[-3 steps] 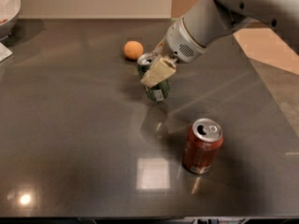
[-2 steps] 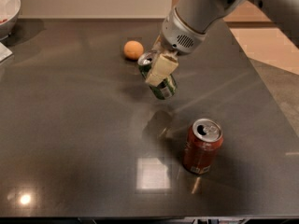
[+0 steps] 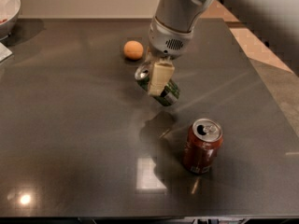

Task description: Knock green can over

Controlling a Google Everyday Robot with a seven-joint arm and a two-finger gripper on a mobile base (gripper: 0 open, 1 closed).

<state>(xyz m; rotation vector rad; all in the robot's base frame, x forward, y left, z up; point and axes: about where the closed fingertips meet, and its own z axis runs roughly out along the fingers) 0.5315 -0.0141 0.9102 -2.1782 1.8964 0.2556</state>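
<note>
The green can (image 3: 169,93) is dark green with a silver top. It hangs tilted above the dark table (image 3: 70,125), its top pointing up and left, and its shadow lies on the table below it. My gripper (image 3: 158,77) comes down from the arm at the top centre and is opening around the can. One cream finger (image 3: 159,78) crosses the can's front; the other finger is hidden behind the can.
A red-brown can (image 3: 202,146) stands upright to the front right of the green can. An orange ball (image 3: 133,50) lies behind and to the left. A white bowl (image 3: 7,8) sits at the far left corner. The table's right edge meets a tiled floor.
The arm has swung more upright over the table. The green can has tipped further over in the gripper and now hangs clear of the table.
</note>
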